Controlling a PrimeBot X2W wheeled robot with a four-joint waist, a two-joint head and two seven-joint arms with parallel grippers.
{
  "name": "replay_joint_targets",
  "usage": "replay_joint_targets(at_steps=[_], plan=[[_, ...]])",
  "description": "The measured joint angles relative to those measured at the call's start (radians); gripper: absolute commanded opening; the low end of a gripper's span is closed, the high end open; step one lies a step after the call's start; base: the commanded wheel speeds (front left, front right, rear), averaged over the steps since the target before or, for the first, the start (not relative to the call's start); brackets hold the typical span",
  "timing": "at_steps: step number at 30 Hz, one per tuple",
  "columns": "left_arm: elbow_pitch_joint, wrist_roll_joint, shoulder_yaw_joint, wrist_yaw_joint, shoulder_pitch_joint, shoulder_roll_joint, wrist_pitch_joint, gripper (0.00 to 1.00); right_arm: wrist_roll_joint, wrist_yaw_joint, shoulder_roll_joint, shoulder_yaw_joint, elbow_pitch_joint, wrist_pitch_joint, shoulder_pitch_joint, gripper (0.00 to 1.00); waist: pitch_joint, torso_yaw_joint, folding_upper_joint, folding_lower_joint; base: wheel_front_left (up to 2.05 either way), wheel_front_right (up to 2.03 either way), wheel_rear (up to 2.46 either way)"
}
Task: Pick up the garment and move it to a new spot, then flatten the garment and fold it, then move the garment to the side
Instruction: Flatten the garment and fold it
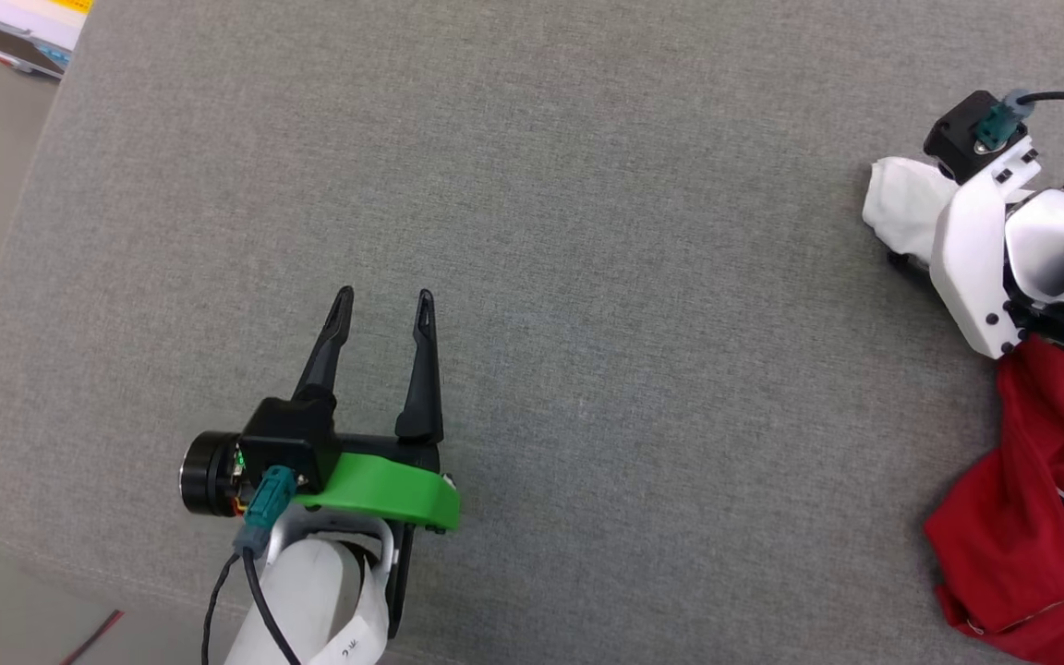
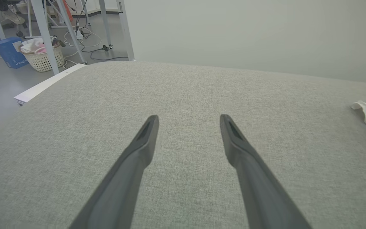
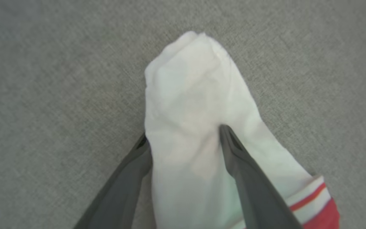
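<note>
Grey woven cloth covers the surface [image 1: 587, 185] across the head view. The jersey [image 1: 1031, 517] lies crumpled at the right edge, red, with a scrap of black, white-edged lettering showing. Its white sleeve [image 1: 897, 208] pokes out up and to the left from under the right arm [image 1: 985, 240]. That arm's white housing hides most of its own fingers from above, so their stance cannot be told here. The left gripper [image 1: 384, 297] sits at the lower left, well apart from the jersey, with its fingers spread and empty over bare cloth.

The left wrist view confirms this from close up: both fingers [image 2: 145, 136] are splayed above the plain surface. It adds the room beyond the far edge: a pale wall, a floor with a wicker basket [image 2: 41, 57], a blue box [image 2: 10, 52], metal legs [image 2: 44, 35] and loose cables [image 2: 87, 35]. The tip of the sleeve peeks in at the right edge.

The right wrist view supplies what the head view hides. The right gripper [image 3: 184, 136] is released, jaws wide, with the sleeve lying between them on the surface. One finger is partly behind the sleeve's edge and the other rests over the cloth, which is not pinched. Red-and-white striped trim [image 3: 313, 200] shows at the lower right
</note>
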Motion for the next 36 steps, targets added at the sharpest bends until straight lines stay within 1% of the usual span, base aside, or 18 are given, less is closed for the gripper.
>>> replay_joint_targets(at_steps=[1,7,8,9,15,21,25,28,30,32,36], plan=[[0.003,0.000,0.003,0.001,0.001,0.000,0.000,1.00,0.009,0.000,0.000,0.005,0.006,-0.033,0.000,0.00,-0.002,0.001,0.0000,0.0000,0.00,0.00,0.00],[0.013,0.001,0.019,0.001,0.007,0.000,0.000,1.00,0.061,0.000,0.012,0.005,0.014,-0.249,0.015,0.00,-0.037,-0.004,0.0000,0.0001,0.00,0.00,0.00],[0.013,0.008,0.028,0.001,0.022,0.000,0.000,1.00,0.098,0.000,0.009,-0.017,0.001,-0.336,0.031,0.00,-0.067,-0.017,0.0000,0.0001,0.00,0.00,0.00],[0.013,0.010,0.031,0.001,0.028,0.000,0.000,1.00,0.106,0.000,0.005,-0.027,-0.009,-0.362,0.032,0.00,-0.078,-0.021,0.0000,0.0001,0.00,0.00,0.00],[0.014,0.018,0.036,-0.005,0.046,0.000,0.000,1.00,0.142,0.000,-0.022,-0.084,-0.068,-0.450,0.031,0.00,-0.128,-0.043,0.0000,0.0001,0.00,0.00,0.00],[0.007,0.018,0.042,-0.006,0.061,0.000,0.000,1.00,0.134,0.000,-0.011,-0.129,-0.131,-0.495,0.007,0.00,-0.150,-0.037,0.0000,0.0001,0.00,0.00,0.00],[0.003,0.018,0.048,-0.006,0.069,0.000,0.000,1.00,0.106,0.000,0.038,-0.128,-0.168,-0.498,-0.004,0.00,-0.153,-0.019,0.0000,0.0001,0.00,0.00,0.00],[0.000,0.018,0.048,-0.005,0.075,0.000,0.000,1.00,0.078,0.000,0.095,-0.108,-0.168,-0.497,-0.020,0.00,-0.151,-0.007,0.0000,0.0000,0.00,0.00,0.00],[-0.001,0.018,0.048,-0.005,0.075,0.000,0.000,1.00,0.063,0.000,0.148,-0.084,-0.155,-0.497,-0.037,0.00,-0.145,-0.001,0.0000,0.0001,0.00,0.00,0.00],[-0.001,0.018,0.045,-0.005,0.075,0.000,0.000,1.00,0.053,0.000,0.200,-0.045,-0.136,-0.487,-0.048,0.00,-0.138,0.004,0.0000,0.0001,0.00,0.00,0.00],[0.000,0.016,0.040,-0.003,0.074,0.000,0.000,1.00,0.028,0.000,0.302,0.068,-0.065,-0.479,-0.052,0.00,-0.119,0.013,0.0000,0.0001,0.00,0.00,0.00]])
